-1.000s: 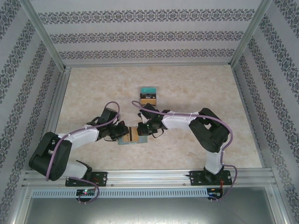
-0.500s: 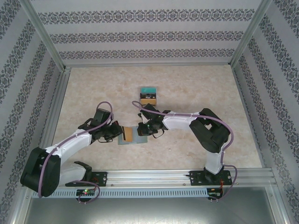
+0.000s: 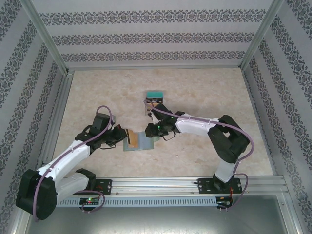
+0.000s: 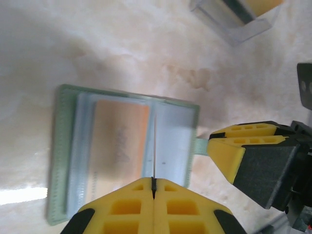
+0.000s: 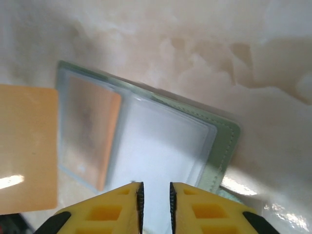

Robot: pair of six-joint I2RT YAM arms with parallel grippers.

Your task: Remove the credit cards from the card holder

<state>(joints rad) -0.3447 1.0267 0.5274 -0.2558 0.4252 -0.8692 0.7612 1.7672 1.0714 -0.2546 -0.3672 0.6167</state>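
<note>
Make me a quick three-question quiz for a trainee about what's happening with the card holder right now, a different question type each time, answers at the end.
1. True or false: the left tool is shut on an orange card.
2. Pick one: how does the holder lie? A) open flat on the table B) folded shut C) lifted in the air
3. Fill the gap: a second orange card sits in the holder's clear ____.

Key: 1 true; 2 A; 3 pocket.
</note>
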